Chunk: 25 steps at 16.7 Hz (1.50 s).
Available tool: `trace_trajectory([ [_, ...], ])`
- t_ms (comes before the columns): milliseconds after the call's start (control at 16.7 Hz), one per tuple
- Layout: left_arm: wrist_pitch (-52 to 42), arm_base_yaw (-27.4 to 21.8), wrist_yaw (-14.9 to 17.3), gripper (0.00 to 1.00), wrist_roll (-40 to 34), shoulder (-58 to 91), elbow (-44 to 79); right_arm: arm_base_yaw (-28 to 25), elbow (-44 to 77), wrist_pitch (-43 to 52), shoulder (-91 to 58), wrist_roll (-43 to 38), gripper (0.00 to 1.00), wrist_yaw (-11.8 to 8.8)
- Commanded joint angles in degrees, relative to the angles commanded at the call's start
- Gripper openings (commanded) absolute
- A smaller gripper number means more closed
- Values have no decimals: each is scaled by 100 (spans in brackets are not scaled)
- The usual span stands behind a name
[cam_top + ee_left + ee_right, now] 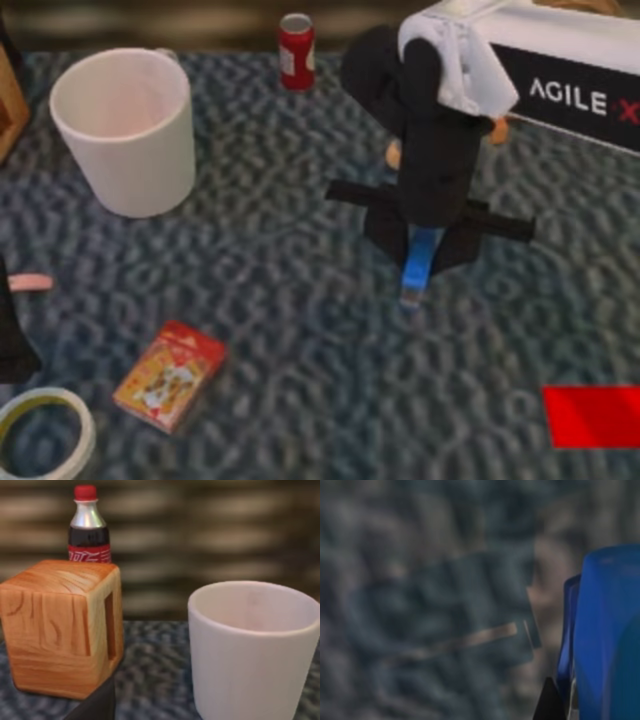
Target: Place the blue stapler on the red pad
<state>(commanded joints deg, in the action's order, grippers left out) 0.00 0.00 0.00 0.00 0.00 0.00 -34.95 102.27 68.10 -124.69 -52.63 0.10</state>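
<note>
surface (pixel 300 350): rough, matt woven cloth
blue stapler (pixel 421 262): smooth glossy plastic
block (pixel 62 625): polished grained wood
cup (pixel 128 130): matt white

Right gripper (pixel 425 245) sits mid-table over the blue stapler (pixel 420 262). Open cloth runs from there to the red pad (pixel 592 416) at near right, nothing between. White cup (pixel 128 128), red can (pixel 296 50), card box (pixel 170 374) and tape roll (pixel 45 432) all stand left, off that lane.

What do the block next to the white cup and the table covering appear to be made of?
The orange-brown cube-shaped block looks like varnished wood: curved grain lines, a slight sheen, and a narrow slot cut in one side. The table covering looks like woven or knitted blue-grey fabric, matte, with a mottled repeating pattern, though it could be a printed surface.
</note>
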Motion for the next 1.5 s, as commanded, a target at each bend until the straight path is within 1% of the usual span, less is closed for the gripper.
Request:
trace_trajectory([
  [420, 0, 0, 0, 100, 0, 0, 0, 33, 46, 97, 74, 59, 0, -16],
  [540, 0, 0, 0, 100, 0, 0, 0, 66, -59, 163, 186, 356, 0, -85],
  [660, 0, 0, 0, 100, 0, 0, 0, 133, -240, 259, 377, 896, 0, -191],
  [780, 0, 0, 0, 100, 0, 0, 0, 235, -494, 370, 631, 1680, 0, -313],
  [900, 0, 0, 0, 100, 0, 0, 0, 367, -817, 475, 935, 2694, 0, -431],
  [1140, 0, 0, 0, 100, 0, 0, 0, 704, -1666, 594, 1664, 5174, 0, -594],
  [1320, 0, 0, 0, 100, 0, 0, 0, 989, -2382, 578, 2237, 7116, 0, -612],
  [1500, 0, 0, 0, 100, 0, 0, 0, 1271, -3053, 449, 2783, 8887, 0, -532],
])
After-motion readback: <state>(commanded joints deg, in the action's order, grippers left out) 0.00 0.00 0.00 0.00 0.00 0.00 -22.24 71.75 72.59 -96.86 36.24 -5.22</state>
